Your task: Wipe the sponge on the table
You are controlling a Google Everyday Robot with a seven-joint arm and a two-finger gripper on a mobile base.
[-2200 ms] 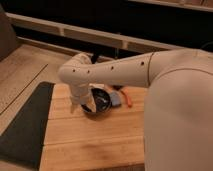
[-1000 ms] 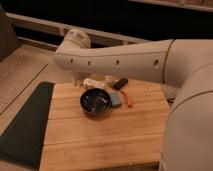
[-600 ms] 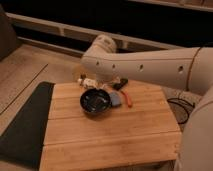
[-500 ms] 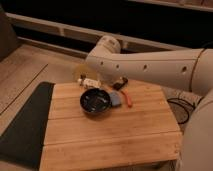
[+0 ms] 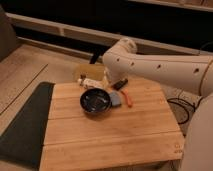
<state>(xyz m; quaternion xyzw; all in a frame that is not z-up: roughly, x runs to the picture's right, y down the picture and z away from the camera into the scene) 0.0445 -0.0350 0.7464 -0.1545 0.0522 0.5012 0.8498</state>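
Observation:
The small blue sponge point(image 5: 115, 98) lies flat on the bamboo table point(image 5: 115, 140), touching the right side of the dark bowl point(image 5: 95, 101). A thin orange object point(image 5: 128, 99) lies just right of the sponge. My white arm point(image 5: 150, 67) reaches in from the right, and its rounded joint point(image 5: 121, 50) hangs above the table's back edge. Its lower end sits behind the sponge, near a small dark object point(image 5: 120, 83). My gripper is visible at the arm's lower end. The gripper does not touch the sponge.
A white tube point(image 5: 92, 82) lies at the table's back edge, with a tan box point(image 5: 89, 70) behind it. A dark mat point(image 5: 22, 125) lies on the floor to the left. Cables point(image 5: 182, 107) trail on the floor to the right.
The arm has swung right, its joint moving from above the table's back left to above the back middle. The sponge, bowl and other objects have stayed put.

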